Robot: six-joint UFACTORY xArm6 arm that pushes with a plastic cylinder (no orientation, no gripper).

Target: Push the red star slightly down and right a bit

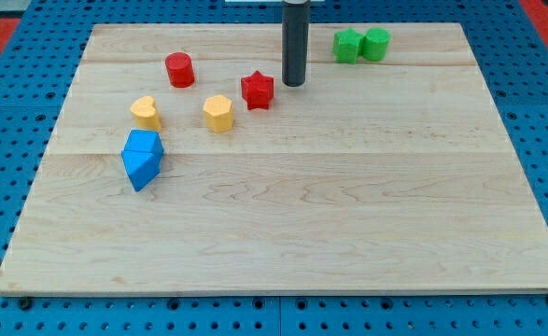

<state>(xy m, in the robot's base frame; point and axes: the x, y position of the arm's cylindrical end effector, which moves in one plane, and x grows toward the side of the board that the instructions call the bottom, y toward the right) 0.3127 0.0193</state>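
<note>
Two red (pixel 257 90), yellow (pixel 217 113), green (pixel 348 45), blue (pixel 143 159) blocks — eight.

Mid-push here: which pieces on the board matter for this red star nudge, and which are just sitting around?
In the job:
- red star
- my tip, just to the star's right, slightly above it

Lying about:
- red cylinder
- two yellow blocks
- two blue blocks, touching
- two green blocks, top right
</note>
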